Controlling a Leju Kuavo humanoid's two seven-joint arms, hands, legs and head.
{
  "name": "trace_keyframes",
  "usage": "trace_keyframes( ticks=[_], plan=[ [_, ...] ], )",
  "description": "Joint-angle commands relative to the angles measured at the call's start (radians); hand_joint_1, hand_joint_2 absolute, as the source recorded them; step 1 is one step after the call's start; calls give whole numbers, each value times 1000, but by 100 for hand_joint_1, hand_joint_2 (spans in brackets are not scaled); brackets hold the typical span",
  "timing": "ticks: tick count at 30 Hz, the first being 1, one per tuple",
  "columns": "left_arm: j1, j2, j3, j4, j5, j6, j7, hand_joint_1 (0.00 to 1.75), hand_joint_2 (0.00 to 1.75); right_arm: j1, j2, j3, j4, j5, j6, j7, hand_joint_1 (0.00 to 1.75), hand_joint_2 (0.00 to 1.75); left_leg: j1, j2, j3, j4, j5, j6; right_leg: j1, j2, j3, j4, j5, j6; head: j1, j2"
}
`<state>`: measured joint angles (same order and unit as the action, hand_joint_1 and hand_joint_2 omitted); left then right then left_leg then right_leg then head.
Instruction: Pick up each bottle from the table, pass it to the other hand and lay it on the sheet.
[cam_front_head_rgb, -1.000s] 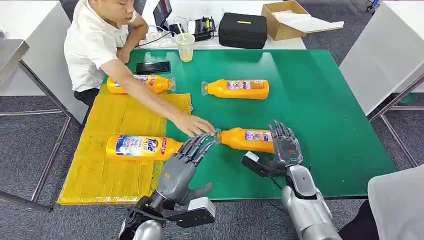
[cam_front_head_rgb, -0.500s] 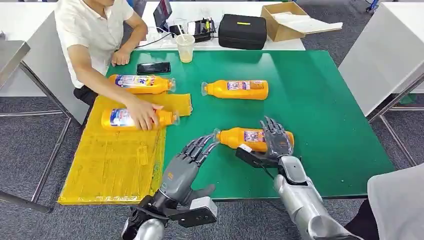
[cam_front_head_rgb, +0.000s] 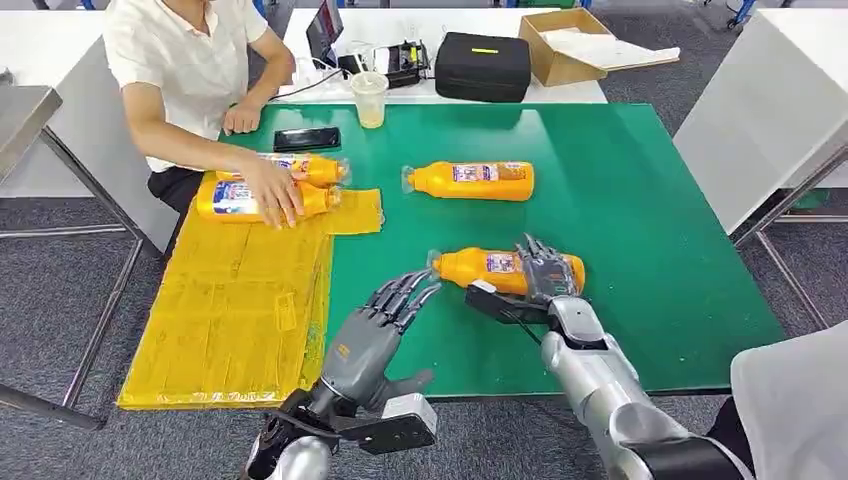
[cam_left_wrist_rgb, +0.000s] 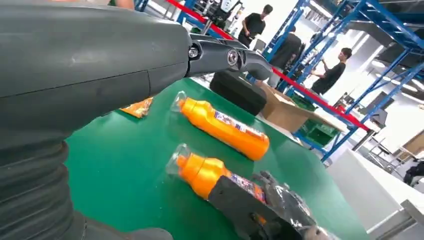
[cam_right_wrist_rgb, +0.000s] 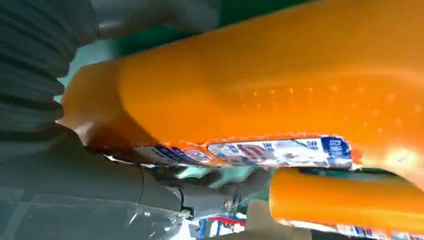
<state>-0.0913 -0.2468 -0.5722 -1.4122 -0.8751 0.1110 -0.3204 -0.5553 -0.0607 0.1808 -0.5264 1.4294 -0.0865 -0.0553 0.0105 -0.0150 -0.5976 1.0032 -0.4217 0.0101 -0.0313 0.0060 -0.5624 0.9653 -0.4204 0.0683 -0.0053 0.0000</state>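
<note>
From the head view, going left to right: a yellow sheet (cam_front_head_rgb: 240, 300), creased and crinkled like taped wrapping, hangs over the left part of the green worktop (cam_front_head_rgb: 650, 230). At its far end a person (cam_front_head_rgb: 190, 70) in a white shirt presses a hand (cam_front_head_rgb: 272, 190) on an orange bottle (cam_front_head_rgb: 225, 200) lying on the sheet, with a second bottle (cam_front_head_rgb: 305, 167) just behind it on the green. The left robot hand (cam_front_head_rgb: 375, 325) hovers open above the worktop, dark fingers spread and pointing at the cap of the near bottle (cam_front_head_rgb: 490, 270), not touching it. That bottle lies on its side, cap to the left, smooth orange plastic with a blue and white label. The right robot hand (cam_front_head_rgb: 545, 275) lies over its base end, fingers draped across the body; whether they grip it I cannot tell from here. A far bottle (cam_front_head_rgb: 470, 178) lies apart, mid-worktop. Near the far edge stand a clear cup (cam_front_head_rgb: 370, 97), a phone (cam_front_head_rgb: 306, 138), a black case (cam_front_head_rgb: 485, 65) and a cardboard box (cam_front_head_rgb: 565, 45).

The left wrist view adds the clear film over the caps of the near bottle (cam_left_wrist_rgb: 200, 172) and far bottle (cam_left_wrist_rgb: 225, 127), and blue racking with people behind. The right wrist view shows the near bottle (cam_right_wrist_rgb: 280, 100) pressed close against the palm, its dimpled surface and label edge plain, and the thumb along its near side.
</note>
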Motion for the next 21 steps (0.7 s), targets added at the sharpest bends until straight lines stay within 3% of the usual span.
trace_keyframes(
  ticks=[1, 4, 8, 12, 15, 18, 21],
  plan=[
    [-19, -13, 0, 33, 5, -1, 3, 0, 175, -17, 4, -1, 148, -12, 79, 23, 175, 175, 1, -3, 2, 0, 1, 0, 2, -4, 2, -2, 0, -3, 0, 0],
    [-15, -6, 8, 29, 19, -12, 1, 0, 175, -15, -5, -18, 149, -36, 138, 13, 175, 175, 1, -1, 2, -1, 1, 0, 2, -2, 4, -2, 1, -3, 0, 0],
    [-11, -1, 10, 27, 41, -19, -14, 0, 175, 6, -23, -32, 129, -91, 178, -80, 175, 175, 1, -3, 5, -1, 0, 0, 2, -4, 8, -2, 1, -4, 0, 0],
    [-31, -11, 9, 54, 135, -39, -60, 0, 175, 85, -65, -139, 63, -398, 329, -425, 175, 175, 2, -4, 4, -1, 1, 0, 3, -6, 8, -3, 1, -5, 0, 0],
    [15, -80, 124, 49, 447, -116, -26, 0, 175, 231, -39, -149, -156, -622, 307, -522, 175, 175, 3, -8, 8, -1, 0, 0, 4, -10, 6, -5, 0, -4, 0, 0],
    [25, -102, 207, 98, 733, -136, 58, 0, 175, 370, 58, -87, -515, -778, 269, -434, 175, 175, 4, 1, 13, -4, -4, -1, 5, -1, 7, -9, 1, -6, 1, 0],
    [36, -99, 228, 108, 745, -108, 25, 0, 175, 391, 80, -15, -655, -840, 247, -368, 175, 175, 3, 9, 13, -3, -6, -4, 5, 7, 14, -5, 1, -7, -2, 0]
  ],
)
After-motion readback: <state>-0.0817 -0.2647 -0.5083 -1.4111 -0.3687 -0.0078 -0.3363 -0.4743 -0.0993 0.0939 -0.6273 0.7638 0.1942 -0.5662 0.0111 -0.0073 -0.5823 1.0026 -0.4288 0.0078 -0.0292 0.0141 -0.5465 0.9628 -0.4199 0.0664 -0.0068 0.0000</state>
